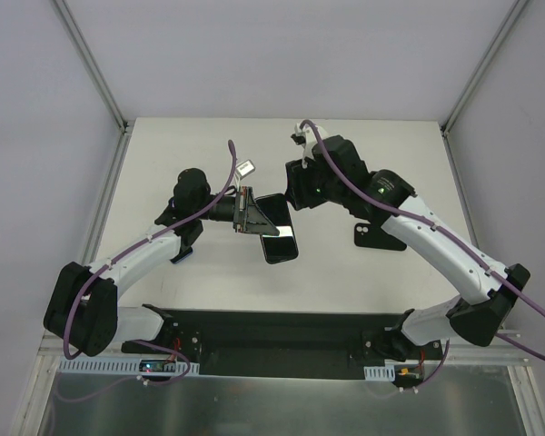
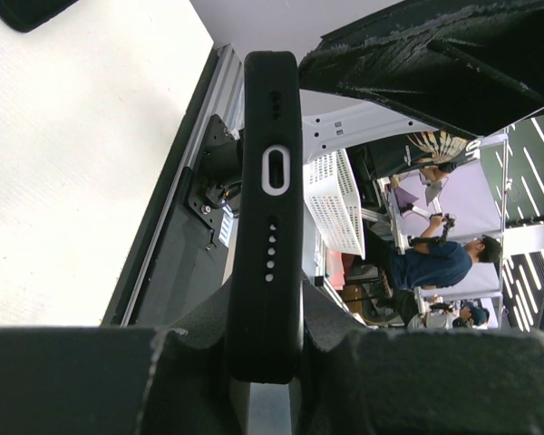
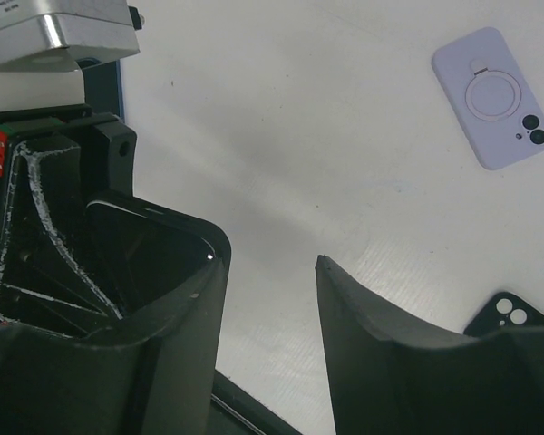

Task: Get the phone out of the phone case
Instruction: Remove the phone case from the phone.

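The phone point(image 1: 279, 238) sits in its black phone case point(image 2: 270, 227) and is held above the middle of the table. My left gripper point(image 1: 245, 212) is shut on it. In the left wrist view the case stands edge-on between the fingers point(image 2: 154, 362), with its charging port and speaker holes facing the camera. My right gripper point(image 1: 295, 193) is at the phone's far end and is open point(image 3: 269, 261). Only bare table shows between its fingertips. Its left finger point(image 3: 163, 344) lies right beside the phone's rounded corner point(image 3: 204, 240); whether they touch is unclear.
A second black case point(image 1: 379, 234) lies flat on the table under the right arm, its camera holes showing point(image 3: 515, 317). A lilac case with a ring point(image 3: 492, 97) lies further off. The arms' black base plate point(image 1: 282, 331) runs along the near edge.
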You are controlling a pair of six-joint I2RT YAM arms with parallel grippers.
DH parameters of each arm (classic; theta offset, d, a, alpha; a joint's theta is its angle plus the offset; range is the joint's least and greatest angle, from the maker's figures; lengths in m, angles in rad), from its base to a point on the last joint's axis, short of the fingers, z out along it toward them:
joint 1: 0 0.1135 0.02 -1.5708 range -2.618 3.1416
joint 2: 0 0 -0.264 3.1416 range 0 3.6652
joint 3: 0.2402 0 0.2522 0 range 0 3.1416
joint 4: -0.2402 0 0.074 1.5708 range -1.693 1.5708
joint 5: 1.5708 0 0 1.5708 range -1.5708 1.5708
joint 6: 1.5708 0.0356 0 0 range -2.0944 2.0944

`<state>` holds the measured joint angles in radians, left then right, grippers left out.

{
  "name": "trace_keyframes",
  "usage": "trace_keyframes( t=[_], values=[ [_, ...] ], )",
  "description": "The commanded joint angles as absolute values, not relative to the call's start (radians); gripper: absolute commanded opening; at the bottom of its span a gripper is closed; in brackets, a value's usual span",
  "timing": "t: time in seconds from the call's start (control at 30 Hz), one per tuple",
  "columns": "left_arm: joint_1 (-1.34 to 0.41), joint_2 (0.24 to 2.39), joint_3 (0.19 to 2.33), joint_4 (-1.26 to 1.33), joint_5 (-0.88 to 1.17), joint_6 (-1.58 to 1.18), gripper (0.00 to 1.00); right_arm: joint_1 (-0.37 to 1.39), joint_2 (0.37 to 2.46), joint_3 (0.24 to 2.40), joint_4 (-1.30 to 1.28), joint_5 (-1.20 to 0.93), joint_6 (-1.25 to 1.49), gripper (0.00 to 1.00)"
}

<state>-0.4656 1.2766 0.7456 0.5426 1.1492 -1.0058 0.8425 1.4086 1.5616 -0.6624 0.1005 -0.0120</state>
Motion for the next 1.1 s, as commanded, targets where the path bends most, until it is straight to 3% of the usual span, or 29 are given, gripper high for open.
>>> trace_keyframes(
  t=[0.0, 0.2, 1.07],
  values=[
    [-0.476, 1.261, 0.778, 0.638, 1.178, -1.0, 0.0, 0.848, 1.41, 1.597, -0.658, 0.155, -0.026, 0.48],
    [-0.476, 1.252, 0.776, 0.638, 1.18, -1.002, 0.0, 0.848, 1.44, 1.586, -0.669, 0.227, -0.037, 0.47],
    [-0.476, 1.269, 0.776, 0.637, 1.178, -0.997, 0.0, 0.876, 1.399, 1.606, -0.661, 0.17, -0.025, 0.48]
  ],
)
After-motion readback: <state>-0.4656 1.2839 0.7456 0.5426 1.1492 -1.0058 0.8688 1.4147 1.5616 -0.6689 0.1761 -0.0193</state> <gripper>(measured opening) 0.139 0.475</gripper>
